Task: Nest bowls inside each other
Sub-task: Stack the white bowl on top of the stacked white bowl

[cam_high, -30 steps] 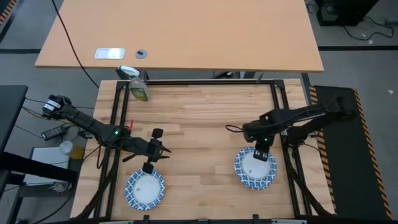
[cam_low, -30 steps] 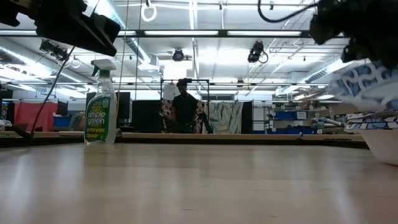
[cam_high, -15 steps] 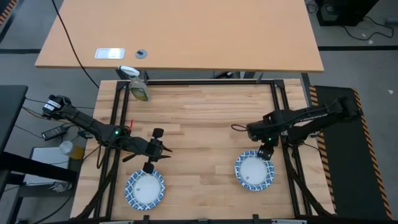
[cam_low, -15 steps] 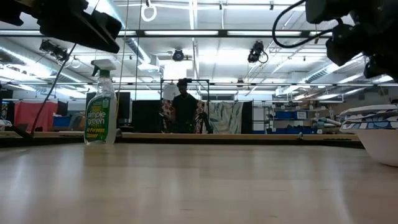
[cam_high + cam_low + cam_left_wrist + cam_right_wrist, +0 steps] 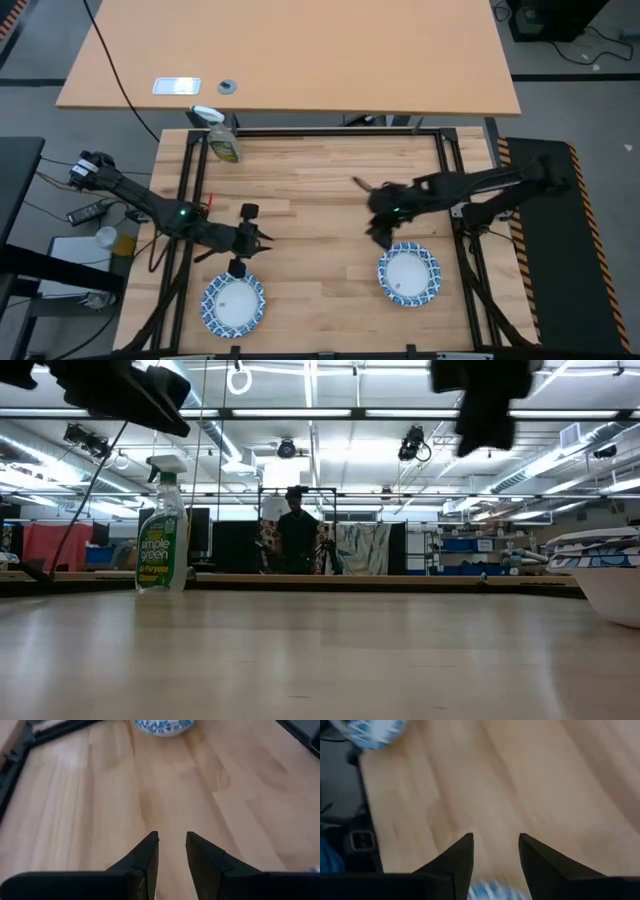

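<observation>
Two stacks of blue-rimmed white bowls rest on the wooden table: the left stack [image 5: 233, 303] near the front left, the right stack [image 5: 408, 275] near the front right, also in the low view [image 5: 608, 572]. My left gripper [image 5: 263, 243] hovers open just beyond the left stack, nothing between its fingers [image 5: 172, 836]; the right stack [image 5: 162, 725] lies ahead of it. My right gripper [image 5: 368, 215] hangs open above bare wood to the left of the right stack, with nothing in it [image 5: 496, 836]; the left stack [image 5: 375, 732] shows far ahead of it.
A green-and-white spray bottle [image 5: 222, 140] stands at the far left corner [image 5: 163, 545]. A black frame [image 5: 440, 135] edges the table. A light-wood desk [image 5: 290, 50] lies beyond the far edge. A person [image 5: 297, 530] stands in the room behind. Bare wood spans the table's middle.
My right gripper has let go of a bowl, which went from tilted above the right stack to lying level in it. The gripper then swung up and toward the table's left, tipping more level. My left gripper has kept still.
</observation>
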{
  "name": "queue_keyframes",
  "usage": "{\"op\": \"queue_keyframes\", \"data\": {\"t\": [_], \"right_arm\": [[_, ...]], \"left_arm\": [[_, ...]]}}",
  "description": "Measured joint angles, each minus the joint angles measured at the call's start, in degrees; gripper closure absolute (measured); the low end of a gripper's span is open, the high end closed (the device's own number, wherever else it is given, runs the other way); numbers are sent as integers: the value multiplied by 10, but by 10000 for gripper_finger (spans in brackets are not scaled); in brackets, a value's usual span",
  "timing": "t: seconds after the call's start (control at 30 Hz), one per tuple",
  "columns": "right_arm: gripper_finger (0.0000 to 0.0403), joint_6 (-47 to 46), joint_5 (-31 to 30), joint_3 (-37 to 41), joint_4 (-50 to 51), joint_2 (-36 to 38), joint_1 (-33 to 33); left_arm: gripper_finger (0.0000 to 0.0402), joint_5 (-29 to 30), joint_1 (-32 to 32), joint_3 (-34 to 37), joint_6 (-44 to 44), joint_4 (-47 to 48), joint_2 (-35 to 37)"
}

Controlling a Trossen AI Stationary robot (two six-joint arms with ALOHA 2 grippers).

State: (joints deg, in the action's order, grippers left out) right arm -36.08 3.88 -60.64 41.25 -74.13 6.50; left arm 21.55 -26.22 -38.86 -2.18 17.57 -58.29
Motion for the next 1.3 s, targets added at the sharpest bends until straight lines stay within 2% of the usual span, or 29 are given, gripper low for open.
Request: {"op": "queue_keyframes", "data": {"t": [0.27,0.33,0.43,0.53,0.7,0.93,1.3], "right_arm": [[239,61,98,-2,-335,-174,7],[239,78,115,-23,-372,-217,7],[239,114,136,-72,-359,-273,7],[239,155,140,-122,-339,-321,7],[239,205,141,-180,-339,-380,7],[239,245,142,-191,-342,-409,-1],[239,262,150,-191,-344,-412,-5]], "left_arm": [[297,-70,-11,-30,138,127,0],[297,-107,-11,-30,194,157,-2],[296,-148,-21,-30,279,217,-12],[288,-158,-50,-30,352,278,-25],[239,-160,-103,-30,423,321,-60],[184,-167,-144,-30,496,321,-109],[183,-173,-148,-30,534,317,-186]]}}
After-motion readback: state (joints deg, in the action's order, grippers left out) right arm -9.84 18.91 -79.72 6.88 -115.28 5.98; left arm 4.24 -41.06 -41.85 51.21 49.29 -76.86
